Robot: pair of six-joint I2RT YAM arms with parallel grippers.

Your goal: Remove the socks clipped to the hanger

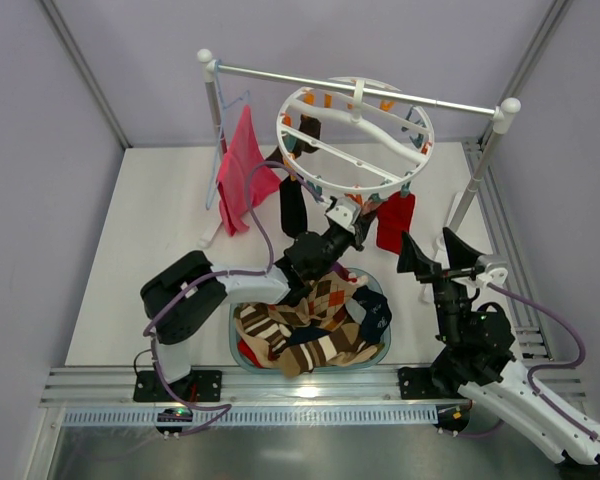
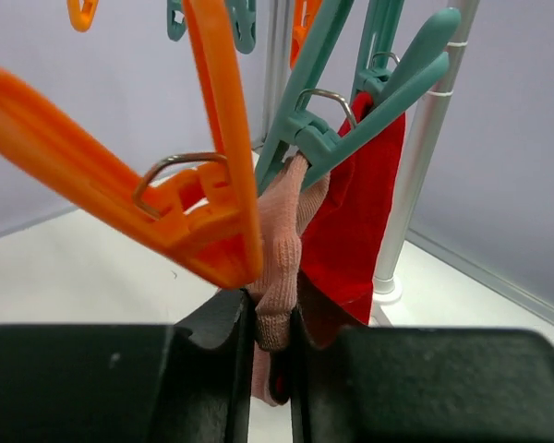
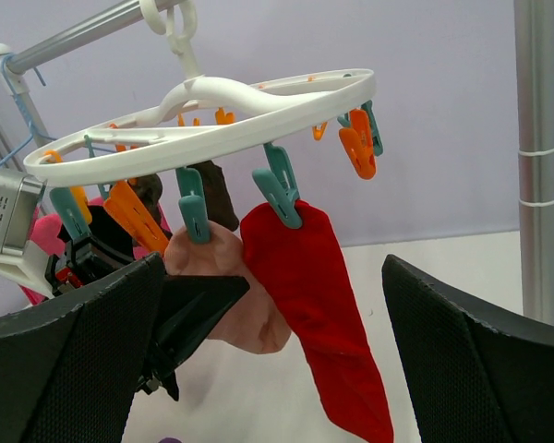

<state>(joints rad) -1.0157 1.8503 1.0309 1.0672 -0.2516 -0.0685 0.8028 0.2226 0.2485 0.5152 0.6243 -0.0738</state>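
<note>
hanger [image 3: 258, 118]: white ring with spokes, hooked on the metal rail [image 1: 380, 90], teal and orange clips hanging round its rim
left gripper [image 2: 272, 343]: raised to the near underside of the ring, fingers pinched together on a pale pink sock [image 2: 282, 263] a little below its clip
pale pink sock: top edge in a teal clip [image 2: 307, 138], cloth runs straight down from the clip into the gap between the left fingers; clip is just above the fingertips
red sock [image 2: 360, 212]: clipped in the next teal clip, hangs touching the pink sock on its right side, lower end just behind the left fingers; not gripped
orange clip [image 2: 189, 217]: no sock in it, just above the left finger, close to the camera
right gripper [image 1: 435, 252]: fingers spread wide, holding nothing, pointing at the ring from the near right; red sock hangs apart from it, between the two fingers in the wrist view
black sock [image 1: 292, 205]: clipped at the ring's near left, hangs just left of the left gripper, not touching as far as I can tell
dark sock [image 1: 308, 131]: clipped at the far left of the ring, well apart from both grippers
tub [image 1: 233, 335]: clear, on the table [image 1: 150, 250] under the left arm, holds a pile of striped and checked socks [image 1: 315, 325]
pink cloth [image 1: 242, 172]: hangs at the left end of the rail
</note>
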